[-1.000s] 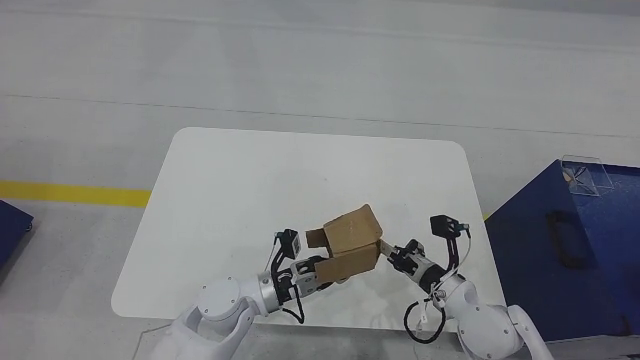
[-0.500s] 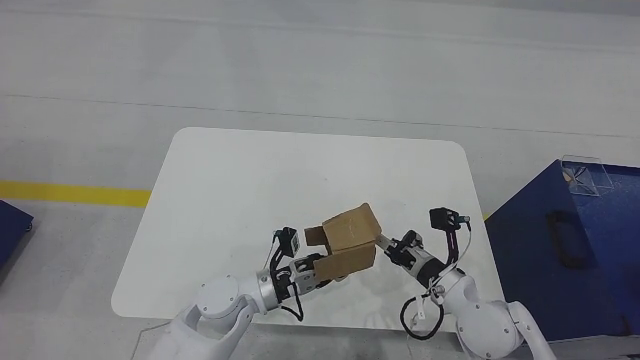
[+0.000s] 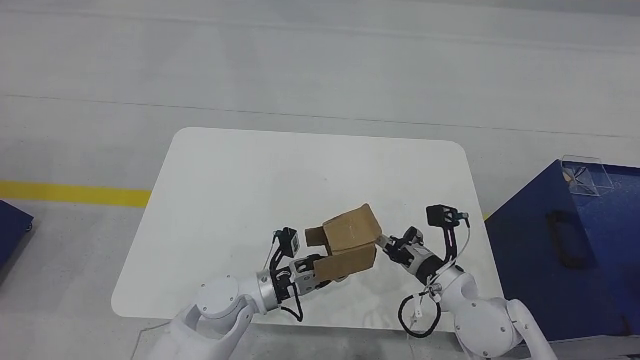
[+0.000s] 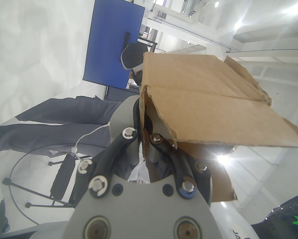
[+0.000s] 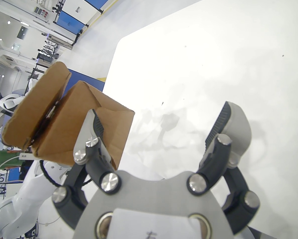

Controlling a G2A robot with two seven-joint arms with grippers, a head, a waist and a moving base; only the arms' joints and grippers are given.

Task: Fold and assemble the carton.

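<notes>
Probably light and easily creased, the carton (image 3: 350, 235) is pinched by one wall in the left gripper (image 4: 141, 123); the right gripper (image 5: 161, 115), spread wide beside it, should take a stiff edge.

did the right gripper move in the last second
Yes, slightly: the right gripper has moved up, beside the carton.

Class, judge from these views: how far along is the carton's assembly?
Partway: the carton is opened into a box shape, held above the table. In hand: the left gripper clamps one wall; the right gripper is open beside it. Left: flaps stand unfolded.
</notes>
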